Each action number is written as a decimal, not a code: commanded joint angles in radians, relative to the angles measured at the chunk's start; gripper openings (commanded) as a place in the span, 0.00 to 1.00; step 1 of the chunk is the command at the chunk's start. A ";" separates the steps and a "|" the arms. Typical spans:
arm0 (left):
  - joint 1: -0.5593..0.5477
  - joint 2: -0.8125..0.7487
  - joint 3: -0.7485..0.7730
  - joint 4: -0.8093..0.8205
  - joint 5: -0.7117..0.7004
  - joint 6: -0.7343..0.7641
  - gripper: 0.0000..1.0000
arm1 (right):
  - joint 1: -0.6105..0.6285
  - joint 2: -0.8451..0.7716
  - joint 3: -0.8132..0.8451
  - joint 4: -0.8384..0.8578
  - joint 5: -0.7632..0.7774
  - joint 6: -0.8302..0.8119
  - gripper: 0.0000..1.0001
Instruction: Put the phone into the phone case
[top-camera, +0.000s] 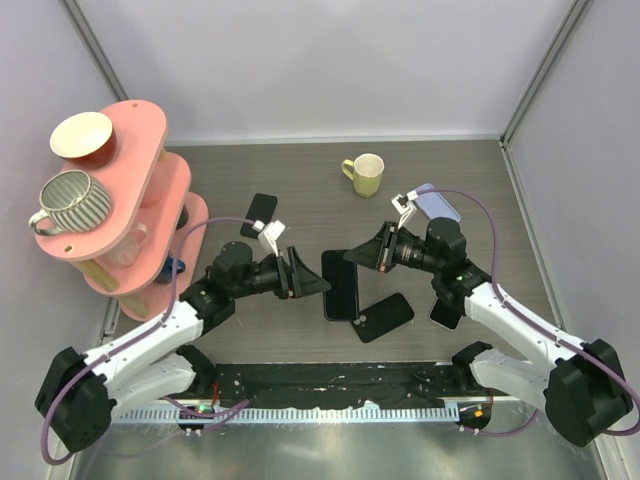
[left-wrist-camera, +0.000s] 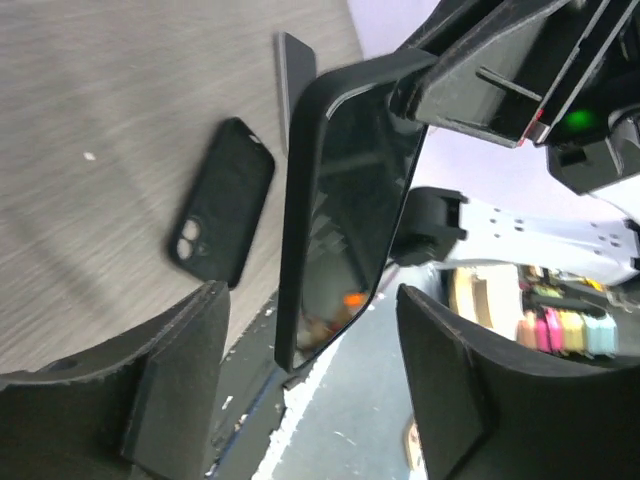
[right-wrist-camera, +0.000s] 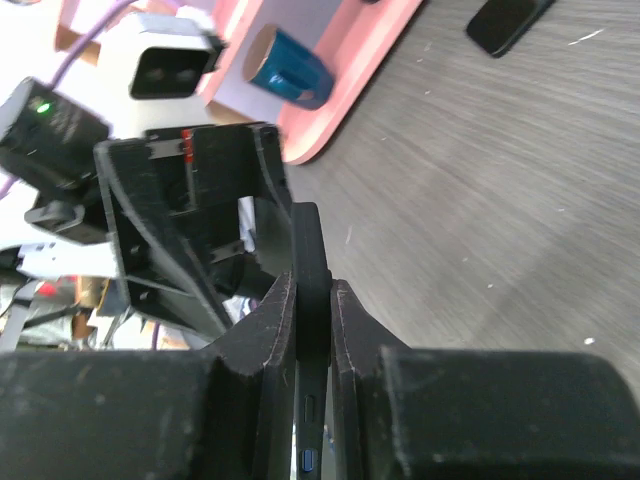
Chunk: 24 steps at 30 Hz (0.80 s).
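Right gripper (right-wrist-camera: 312, 295): clenched on the edge of the phone (top-camera: 340, 288), between both arms. Left gripper (top-camera: 312, 276): spread, fingers flanking phone, no grip. Phone case (top-camera: 385, 316): flat on table, just beside. Yellow mug (top-camera: 365, 174), pink rack (top-camera: 150, 190): well apart.

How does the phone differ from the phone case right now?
Pose: the phone is clamped in the right gripper and tilted up off the table; the phone case lies flat on it, untouched.
Finish: the phone is glossy and reflective; the phone case is matte, with camera cutouts.
Both are dark rounded rectangles.
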 joint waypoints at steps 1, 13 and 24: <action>0.004 -0.119 0.085 -0.287 -0.195 0.147 0.77 | -0.006 0.025 0.024 0.041 0.121 -0.011 0.01; 0.004 -0.311 0.260 -0.780 -0.374 0.418 0.90 | -0.006 0.499 0.193 0.170 0.121 -0.031 0.01; 0.003 -0.507 0.225 -0.791 -0.381 0.459 0.91 | -0.010 0.888 0.428 0.122 0.201 -0.086 0.01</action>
